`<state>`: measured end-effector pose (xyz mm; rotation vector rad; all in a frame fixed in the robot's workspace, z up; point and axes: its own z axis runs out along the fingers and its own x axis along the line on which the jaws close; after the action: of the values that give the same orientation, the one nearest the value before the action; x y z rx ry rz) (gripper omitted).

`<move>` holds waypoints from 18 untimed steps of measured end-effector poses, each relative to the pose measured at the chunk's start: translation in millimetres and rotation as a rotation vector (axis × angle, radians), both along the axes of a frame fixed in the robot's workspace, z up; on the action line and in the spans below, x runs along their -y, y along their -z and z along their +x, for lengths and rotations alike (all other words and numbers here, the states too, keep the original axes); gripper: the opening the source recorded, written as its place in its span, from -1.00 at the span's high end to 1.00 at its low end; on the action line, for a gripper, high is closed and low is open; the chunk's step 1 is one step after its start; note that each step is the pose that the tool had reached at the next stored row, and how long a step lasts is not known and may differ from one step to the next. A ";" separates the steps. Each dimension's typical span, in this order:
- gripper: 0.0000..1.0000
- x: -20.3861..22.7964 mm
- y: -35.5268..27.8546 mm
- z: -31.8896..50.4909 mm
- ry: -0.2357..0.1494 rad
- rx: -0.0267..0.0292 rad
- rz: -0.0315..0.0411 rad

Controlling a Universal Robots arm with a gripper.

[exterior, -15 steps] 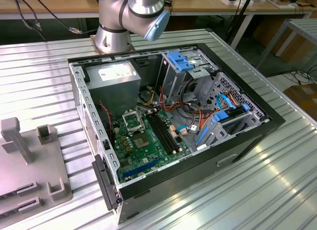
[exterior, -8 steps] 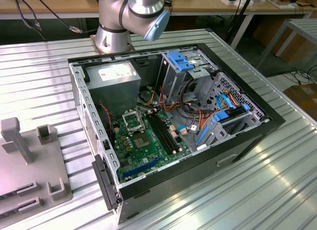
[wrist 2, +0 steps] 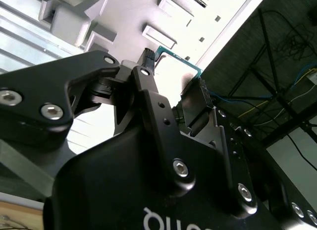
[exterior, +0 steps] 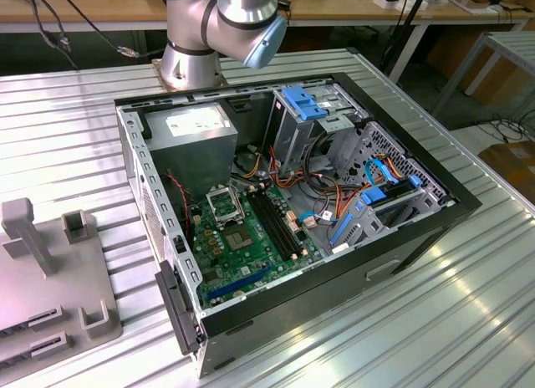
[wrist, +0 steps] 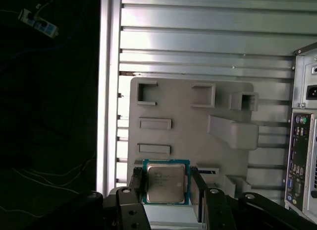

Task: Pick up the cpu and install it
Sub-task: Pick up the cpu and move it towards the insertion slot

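The cpu, a square chip with a silver-grey metal face and green rim, sits between my gripper's two black fingers, which are shut on its opposite edges. It hangs above the grey fixture plate. In the second wrist view the gripper shows from behind, with the cpu's green edge spanning the fingertips. The silver-framed socket lies on the green motherboard inside the open computer case.
The grey fixture plate, with raised blocks and slots, lies on the ribbed metal table at the exterior view's left. The arm's base stands behind the case. Cables, drive bays and a power supply fill the case.
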<state>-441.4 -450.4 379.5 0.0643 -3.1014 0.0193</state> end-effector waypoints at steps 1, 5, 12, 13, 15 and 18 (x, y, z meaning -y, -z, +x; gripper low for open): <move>0.05 0.0 -0.1 0.2 0.000 -0.0001 -0.0001; 0.05 0.0 -0.1 0.4 0.000 0.0000 0.0000; 0.05 0.0 -0.2 2.5 0.000 -0.0001 -0.0001; 0.05 0.0 -0.1 2.7 0.000 0.0000 0.0000; 0.05 0.0 0.0 3.3 0.000 0.0000 0.0000; 0.05 0.0 -0.1 3.6 0.000 0.0000 0.0000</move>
<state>-437.8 -450.4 379.6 0.0643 -3.1013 0.0194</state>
